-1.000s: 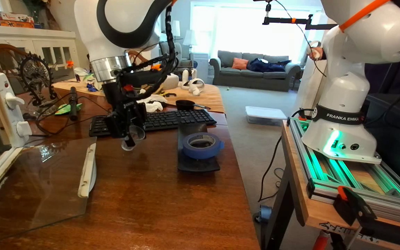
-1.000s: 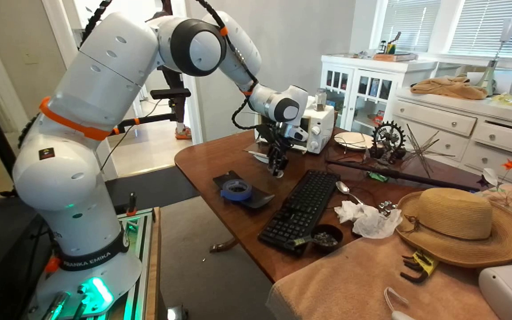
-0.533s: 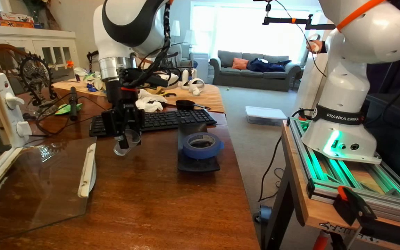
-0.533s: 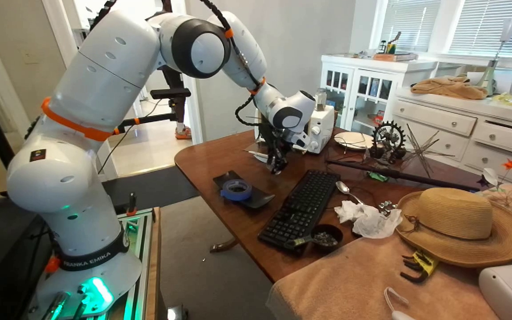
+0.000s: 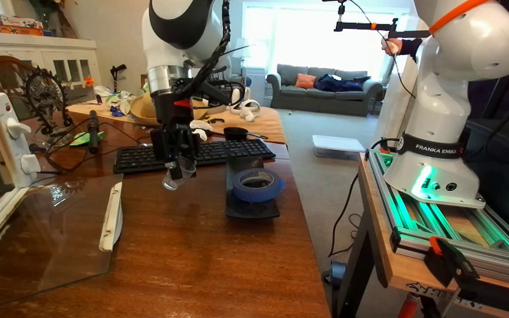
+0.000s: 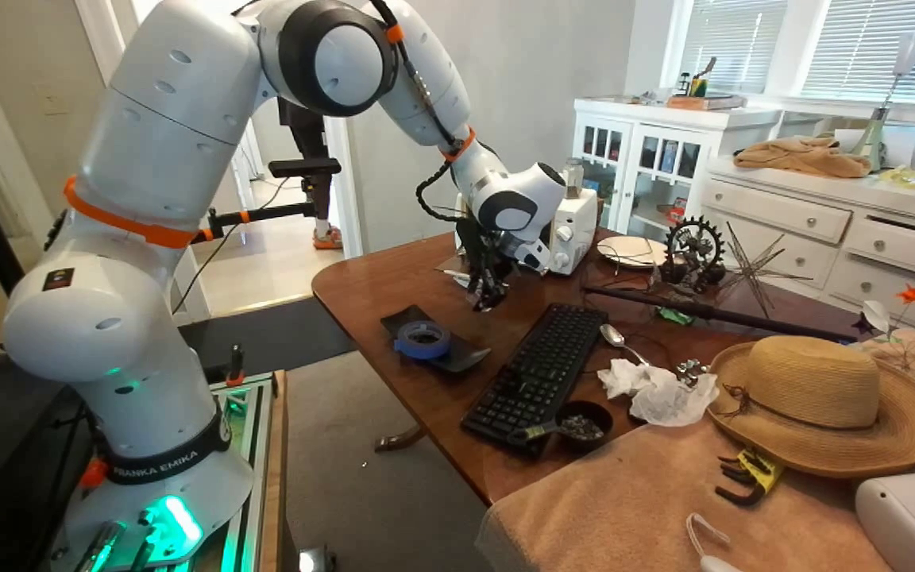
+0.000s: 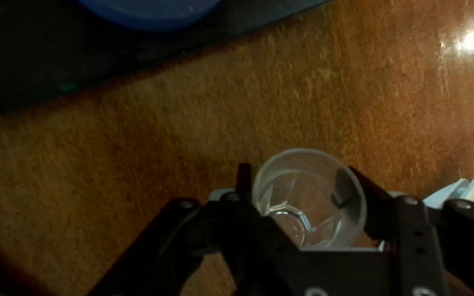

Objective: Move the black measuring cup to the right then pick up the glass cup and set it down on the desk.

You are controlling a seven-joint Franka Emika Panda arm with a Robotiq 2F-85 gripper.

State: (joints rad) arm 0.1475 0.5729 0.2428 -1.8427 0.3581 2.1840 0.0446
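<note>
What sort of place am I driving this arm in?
Most likely someone's home, perhaps a living or dining room: there's a grey sofa, a white glass-fronted cabinet and a straw hat in view.

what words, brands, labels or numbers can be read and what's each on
"FRANKA EMIKA" on the robot's base band, in both exterior views.
"HUSKY" on the wooden bench's edge, partly covered by a clamp.
Too small or blurred to read: keyboard keys, boxes on the white cabinet, small dark arm label, print inside the blue tape roll.
None seen on the glass cup.
</note>
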